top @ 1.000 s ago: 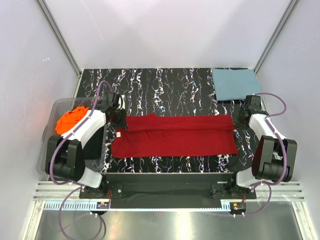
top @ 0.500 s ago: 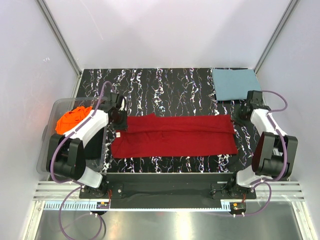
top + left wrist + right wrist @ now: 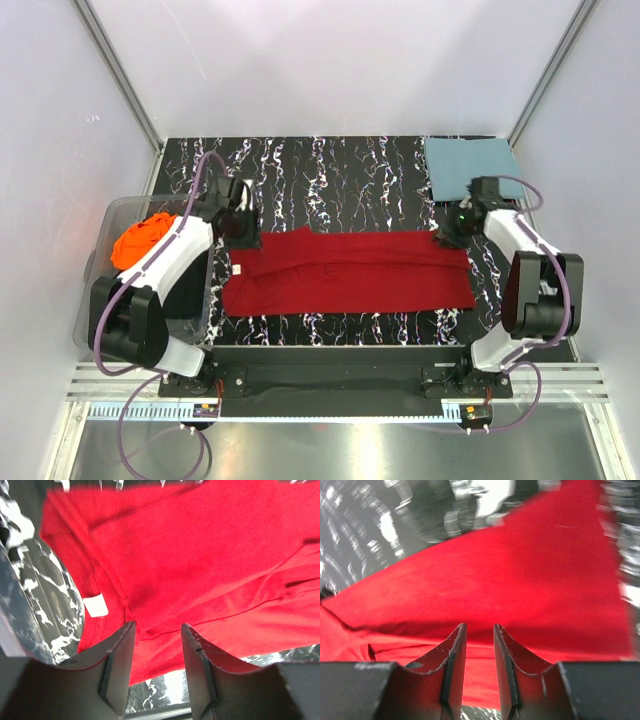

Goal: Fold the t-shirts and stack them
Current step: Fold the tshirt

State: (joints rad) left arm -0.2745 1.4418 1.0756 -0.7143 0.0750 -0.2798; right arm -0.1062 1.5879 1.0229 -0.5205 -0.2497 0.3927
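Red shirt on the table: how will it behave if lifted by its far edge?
Probably floppy: the red shirt lies flat with soft creases and a folded layer, so it should drape and sag between grip points. Likely light: the cloth looks thin. Pushed, it may bunch rather than slide as one piece on the table.

We have the middle t-shirt (image 3: 345, 272) lying left to right across the table (image 3: 330, 170), nearer the front edge. The corner t-shirt (image 3: 468, 167) sits at the far right, apart from it. The third t-shirt (image 3: 140, 240) is in the bin (image 3: 100, 290) at the table's left side. The left gripper (image 3: 240, 232) is over the middle t-shirt's far left end, and the right gripper (image 3: 447, 232) is over its far right end.
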